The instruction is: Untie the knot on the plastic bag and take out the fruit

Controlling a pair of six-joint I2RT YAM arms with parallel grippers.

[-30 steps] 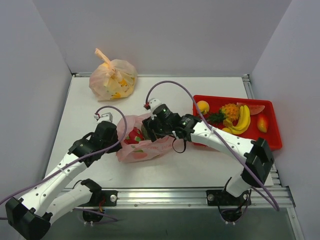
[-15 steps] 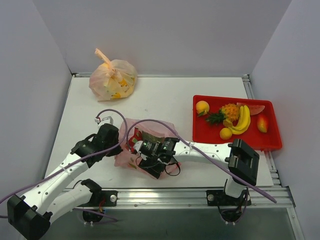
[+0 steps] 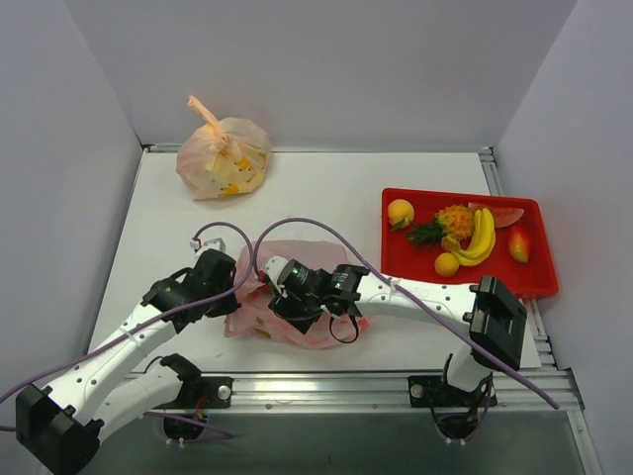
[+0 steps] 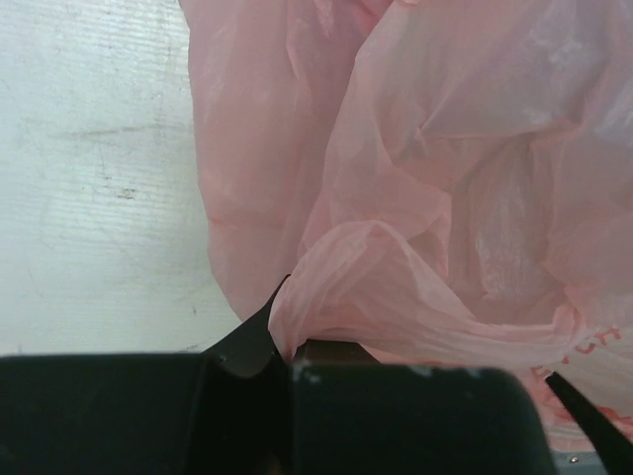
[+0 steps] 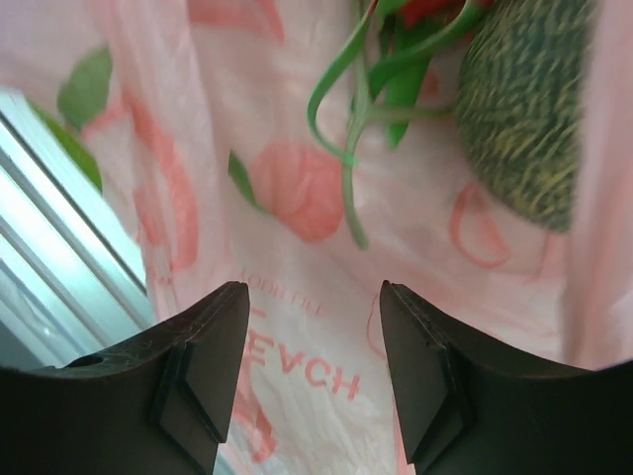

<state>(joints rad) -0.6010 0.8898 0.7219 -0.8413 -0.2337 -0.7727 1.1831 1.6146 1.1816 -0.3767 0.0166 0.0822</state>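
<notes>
As viewed from overhead and taken largest first, logged a white table (image 3: 326, 193), walled in grey on three sides. Entered next a red tray (image 3: 415, 269) at the right edge of it, well apart from the orange bag. Listed a translucent pink plastic bag (image 3: 249, 319), printed with red fruit and green leaves, lying crumpled and slack at the near middle, between the two arms. Noted a paler orange bag (image 3: 224, 158), tied at the top, standing at the far left corner. Found the left gripper (image 4: 289, 346) at the pink bag's left side, closed tight upon a gathered fold of its film. Found the right gripper (image 5: 312, 332) lying among the same bag's folds from the right, fingers (image 5: 203, 366) half open, nothing between them, printed film just beyond. Recorded, in the right wrist view, a dark green netted melon (image 5: 519, 109) at upper right, beside curling green leaf strands (image 5: 354, 119); could not tell whether bare or under film. Counted on the tray a banana bunch (image 3: 482, 237), a pineapple (image 3: 453, 220), a watermelon slice (image 3: 504, 212), a red-and-yellow fruit (image 3: 518, 243), a small orange (image 3: 401, 212) and a second orange (image 3: 447, 263).
</notes>
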